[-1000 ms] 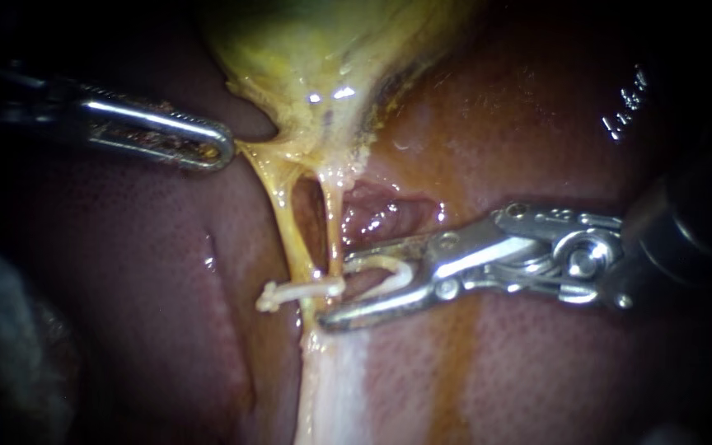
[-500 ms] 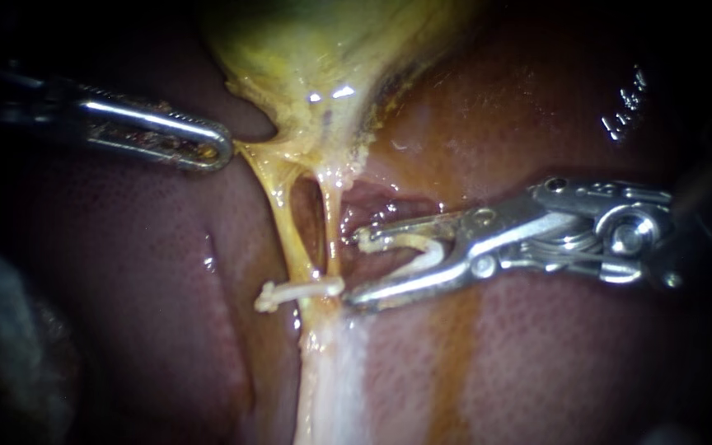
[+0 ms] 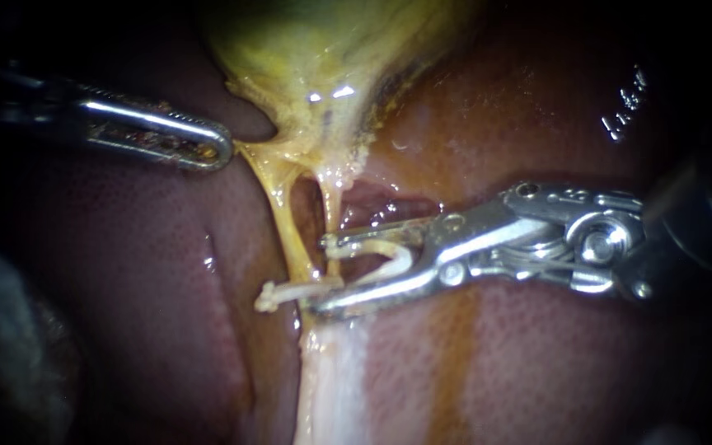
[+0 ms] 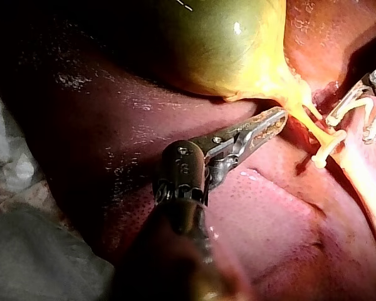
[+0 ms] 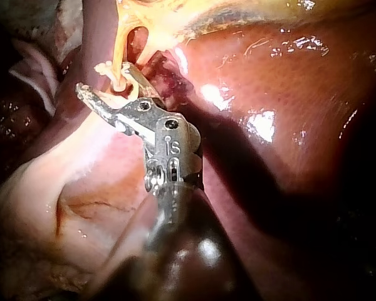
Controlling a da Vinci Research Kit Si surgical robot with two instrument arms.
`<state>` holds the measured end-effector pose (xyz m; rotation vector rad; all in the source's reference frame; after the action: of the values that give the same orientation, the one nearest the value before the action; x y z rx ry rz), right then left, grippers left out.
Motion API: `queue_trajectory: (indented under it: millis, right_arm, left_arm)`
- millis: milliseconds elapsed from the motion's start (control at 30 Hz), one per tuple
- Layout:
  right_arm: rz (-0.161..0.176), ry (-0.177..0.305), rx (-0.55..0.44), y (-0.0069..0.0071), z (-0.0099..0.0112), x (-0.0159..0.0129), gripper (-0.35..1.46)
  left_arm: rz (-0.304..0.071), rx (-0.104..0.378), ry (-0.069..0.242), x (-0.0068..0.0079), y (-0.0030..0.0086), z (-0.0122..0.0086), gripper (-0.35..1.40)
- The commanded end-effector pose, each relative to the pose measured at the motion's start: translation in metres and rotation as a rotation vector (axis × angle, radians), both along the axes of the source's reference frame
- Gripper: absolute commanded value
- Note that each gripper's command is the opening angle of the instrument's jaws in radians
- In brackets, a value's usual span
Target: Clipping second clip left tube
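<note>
**Right instrument holds a clip open at the tubes**

The right instrument [image 3: 320,274] has its jaws spread wide. Between them sits the loaded clip [image 3: 372,246], white, with one leg lying along each jaw. The clip's long axis follows the jaws, nearly level in the endoscope view. Its open mouth points toward the tubes and its bend sits back toward the hinge.

The upper jaw tip lies across the right tube [image 3: 330,210]. The lower tip is just under the placed clip [image 3: 290,292] and covers that clip's near end. Whether the tips reach as far as the left tube [image 3: 283,218] cannot be told.

The left tube runs down from the gallbladder [image 3: 306,49], slanting slightly, to the placed clip, which sits crosswise on it. The shaft behind the right instrument's hinge is lost in darkness.

The left instrument [image 3: 224,147] has its jaws together, the tip against the yellow tissue under the gallbladder. Its shaft fades into shadow. The liver [image 3: 150,272] lies beneath it all.
</note>
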<state>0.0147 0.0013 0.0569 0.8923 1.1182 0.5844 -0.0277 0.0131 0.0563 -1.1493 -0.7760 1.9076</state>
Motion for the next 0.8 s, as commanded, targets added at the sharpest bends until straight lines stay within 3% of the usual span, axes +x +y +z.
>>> queue_trajectory:
  millis: [33, 333, 533, 800]
  right_arm:
    - [-0.001, 0.000, -0.001, -0.0001, 0.0001, 0.0001, 0.50]
    - [-0.006, -0.006, 0.002, -0.0012, 0.0026, 0.0005, 0.50]
    - [-0.004, -0.026, 0.006, -0.0004, 0.0044, 0.0002, 0.50]
    - [-0.001, -0.045, 0.018, -0.0001, 0.0050, 0.0012, 0.49]
  left_arm:
    - [0.000, 0.000, 0.000, 0.0000, 0.0000, 0.0000, -0.35]
    - [-0.001, 0.000, 0.001, -0.0001, 0.0000, 0.0001, -0.35]
    - [-0.001, -0.001, 0.001, -0.0001, -0.0001, 0.0002, -0.35]
    - [-0.002, -0.001, 0.002, -0.0002, -0.0001, 0.0002, -0.35]
